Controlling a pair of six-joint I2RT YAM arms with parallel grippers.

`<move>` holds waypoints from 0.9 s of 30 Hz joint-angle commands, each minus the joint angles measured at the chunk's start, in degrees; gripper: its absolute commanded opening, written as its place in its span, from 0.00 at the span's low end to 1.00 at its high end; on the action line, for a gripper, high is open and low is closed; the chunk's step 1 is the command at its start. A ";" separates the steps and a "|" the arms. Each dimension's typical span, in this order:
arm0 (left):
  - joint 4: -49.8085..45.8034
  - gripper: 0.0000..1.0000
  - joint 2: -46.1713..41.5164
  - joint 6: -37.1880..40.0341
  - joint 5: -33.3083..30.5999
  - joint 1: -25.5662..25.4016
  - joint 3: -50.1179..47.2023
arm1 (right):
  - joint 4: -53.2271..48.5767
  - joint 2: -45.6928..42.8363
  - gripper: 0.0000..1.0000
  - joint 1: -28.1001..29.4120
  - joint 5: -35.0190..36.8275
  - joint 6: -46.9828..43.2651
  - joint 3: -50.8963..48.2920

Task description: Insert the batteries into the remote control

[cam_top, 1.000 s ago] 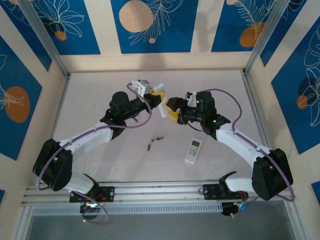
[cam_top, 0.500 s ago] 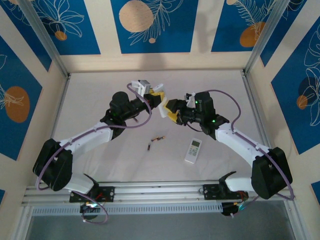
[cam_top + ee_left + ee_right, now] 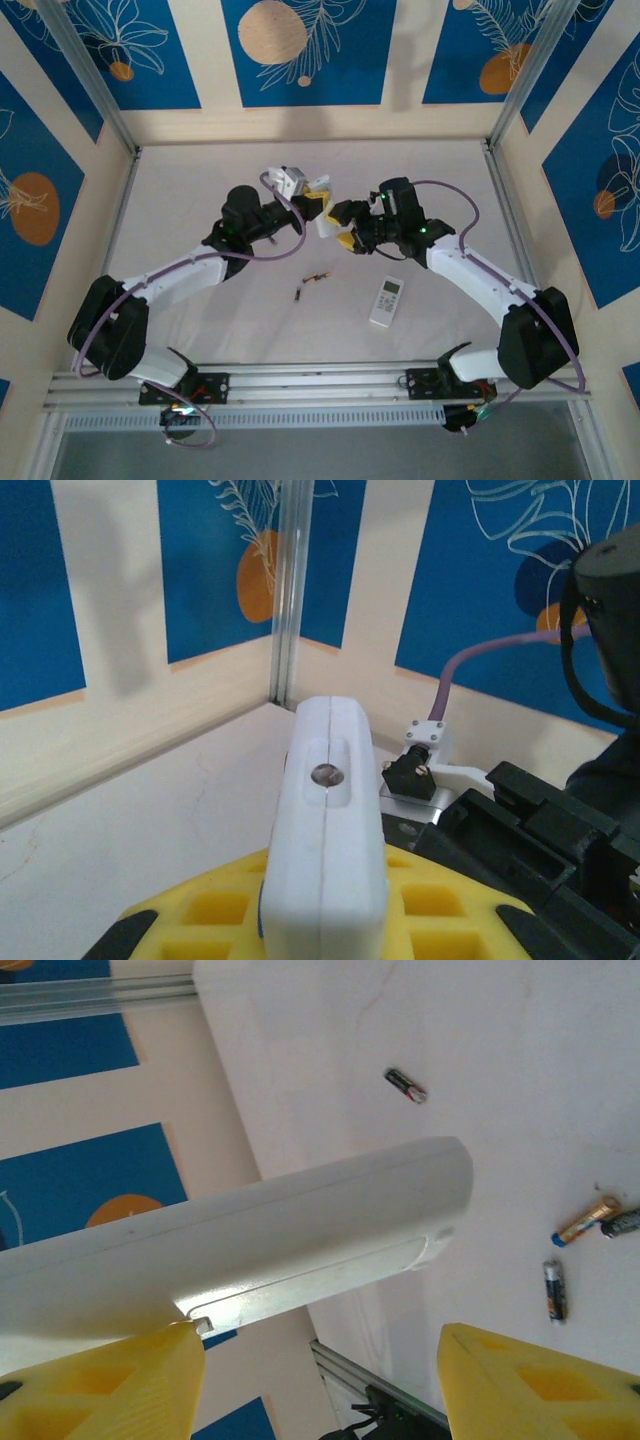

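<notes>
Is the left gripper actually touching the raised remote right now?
Touching. The left wrist view shows the raised remote clamped between the left gripper's yellow fingers, with no gap at either side.

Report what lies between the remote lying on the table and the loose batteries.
Only bare table separates that remote from the batteries, as the top view shows.

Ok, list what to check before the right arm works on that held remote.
1. Left gripper shut on the held remote: ok.
2. Right gripper open, close to the remote: ok.
3. Battery cover off: cannot tell; a seam shows on its back.
4. Batteries lying loose on the table: ok.
5. Spare remote on the table, apart from both arms: ok.
</notes>
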 commanded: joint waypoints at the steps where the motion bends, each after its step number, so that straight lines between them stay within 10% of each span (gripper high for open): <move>1: 10.29 0.00 -2.23 1.15 7.36 -2.27 1.39 | -11.58 3.51 0.60 -0.78 9.11 1.62 -0.86; 27: 19.59 0.00 18.23 -4.60 -0.12 -0.06 10.87 | -13.89 -4.23 0.56 -9.93 10.37 0.75 -10.81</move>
